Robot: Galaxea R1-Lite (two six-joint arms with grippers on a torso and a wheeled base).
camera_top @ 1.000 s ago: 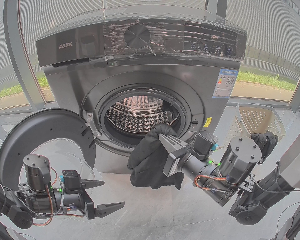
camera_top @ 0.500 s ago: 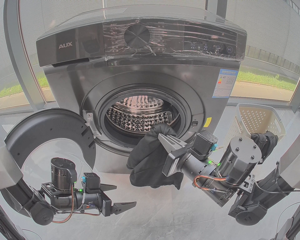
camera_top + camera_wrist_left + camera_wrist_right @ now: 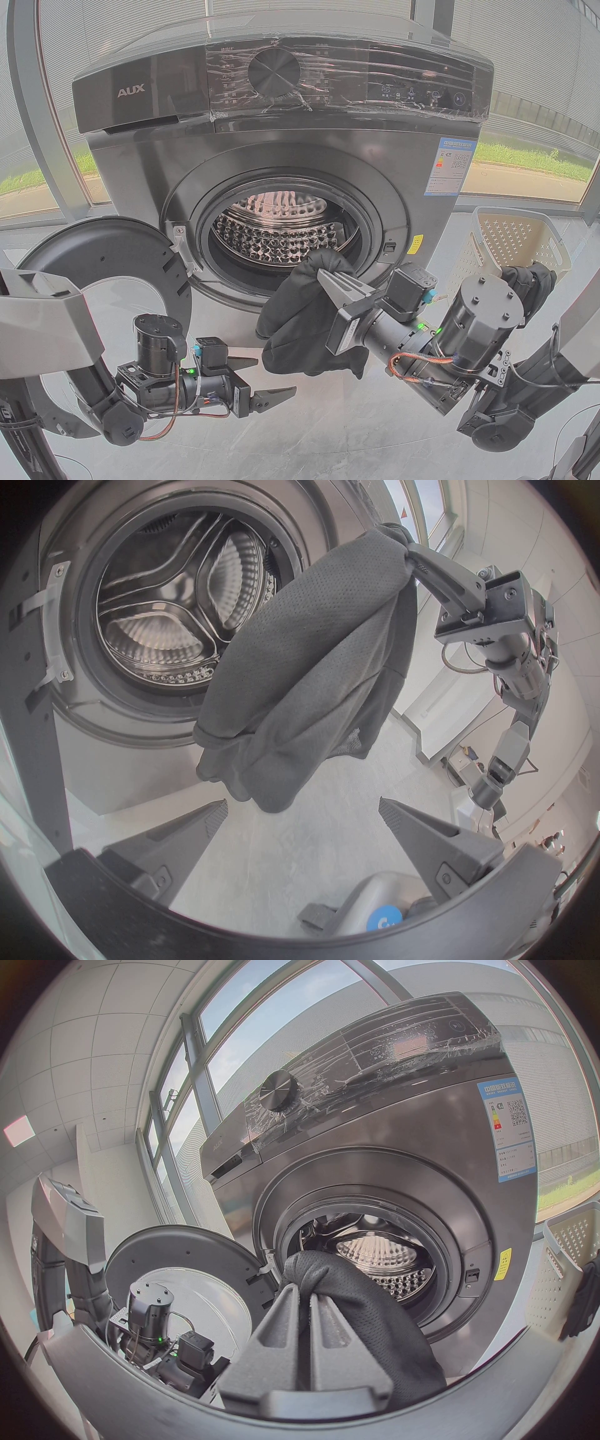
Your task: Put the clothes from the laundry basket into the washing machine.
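In the head view, a black garment [image 3: 300, 312] is held by its top fold in the right gripper [image 3: 322, 274], whose fingers are pressed together on the cloth. The rest is left to hang in a loose bunch just in front of the lower lip of the washing machine [image 3: 281, 144] opening. It is judged to be carried high so that the bulk clears that lip on the way into the drum [image 3: 275, 231], where no clothes are seen yet. The door [image 3: 94, 256] is swung fully aside to the left, so the opening is left unobstructed. The left gripper [image 3: 275, 376] is held low above the floor [image 3: 325, 425], just beside the garment's hanging hem, with its fingers spread wide and nothing between them. It appears to be placed there to gather the slack that might otherwise catch on the lip. The laundry basket [image 3: 519, 237] is stood on the floor by the machine's right front corner. Another dark piece of clothing [image 3: 531, 281] is draped over the basket's near rim, within the right arm's reach.
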